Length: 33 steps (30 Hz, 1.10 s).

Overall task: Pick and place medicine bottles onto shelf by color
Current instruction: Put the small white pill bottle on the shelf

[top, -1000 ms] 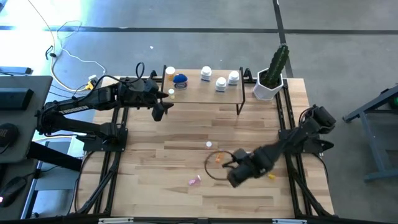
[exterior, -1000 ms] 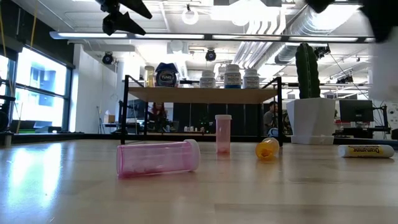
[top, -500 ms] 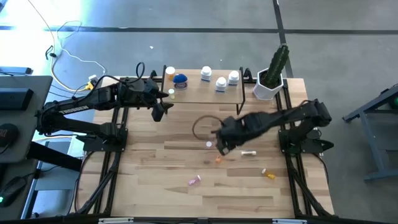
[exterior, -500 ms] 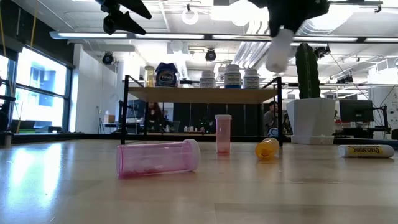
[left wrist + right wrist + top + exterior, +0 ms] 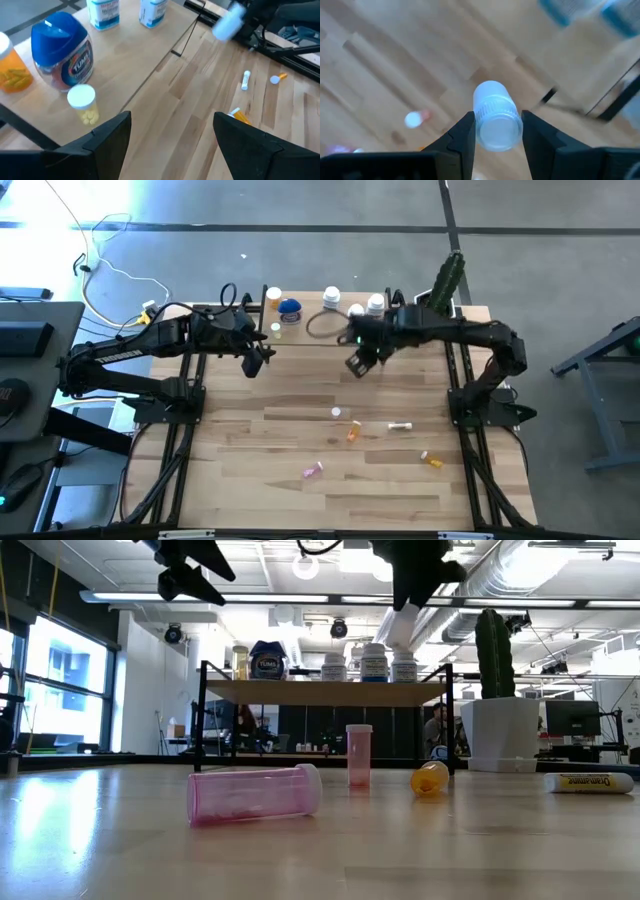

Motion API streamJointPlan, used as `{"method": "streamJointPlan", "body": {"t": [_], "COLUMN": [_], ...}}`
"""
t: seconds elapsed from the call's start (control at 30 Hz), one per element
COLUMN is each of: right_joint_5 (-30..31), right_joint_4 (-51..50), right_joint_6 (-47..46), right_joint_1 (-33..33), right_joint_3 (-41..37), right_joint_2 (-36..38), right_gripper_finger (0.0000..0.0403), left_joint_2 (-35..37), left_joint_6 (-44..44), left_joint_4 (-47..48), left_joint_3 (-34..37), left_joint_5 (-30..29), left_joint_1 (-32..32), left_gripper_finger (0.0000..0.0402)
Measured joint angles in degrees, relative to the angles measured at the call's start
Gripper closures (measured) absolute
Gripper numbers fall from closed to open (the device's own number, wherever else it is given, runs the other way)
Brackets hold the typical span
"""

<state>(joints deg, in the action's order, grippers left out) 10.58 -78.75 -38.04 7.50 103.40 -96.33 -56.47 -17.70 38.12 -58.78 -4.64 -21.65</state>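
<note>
While six bottles stand on the shelf and five are on the surface, right fingers clamp a white bottle; left fingers gape.

shelf bottles blurred and cut off by the edge.

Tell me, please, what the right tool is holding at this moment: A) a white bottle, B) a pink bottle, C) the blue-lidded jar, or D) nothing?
A: the right tool is shut on a white bottle, carried in the air near the shelf; the pink bottle lies on the table and the blue-lidded jar stands on the shelf.
</note>
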Motion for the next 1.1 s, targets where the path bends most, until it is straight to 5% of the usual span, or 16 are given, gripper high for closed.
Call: {"method": "streamJointPlan", "body": {"t": [0.5,1.1], "right_joint_5": [-3.5,-8.0], "right_joint_4": [-2.3,-2.4], "right_joint_6": [20.4,35.8], "right_joint_1": [16.2,21.1], "right_joint_3": [3.1,-0.4], "right_joint_2": [0.0,-4.2], "right_gripper_finger": [0.0288,0.0288], "left_joint_2": [0.0,0.0], "left_joint_6": [-4.4,-4.8], "left_joint_4": [-0.3,-3.9], "left_joint_3": [0.0,0.0], "left_joint_5": [-0.7,-0.7], "left_joint_1": [0.0,-0.1], "left_gripper_finger": [0.0131,0.0131]}}
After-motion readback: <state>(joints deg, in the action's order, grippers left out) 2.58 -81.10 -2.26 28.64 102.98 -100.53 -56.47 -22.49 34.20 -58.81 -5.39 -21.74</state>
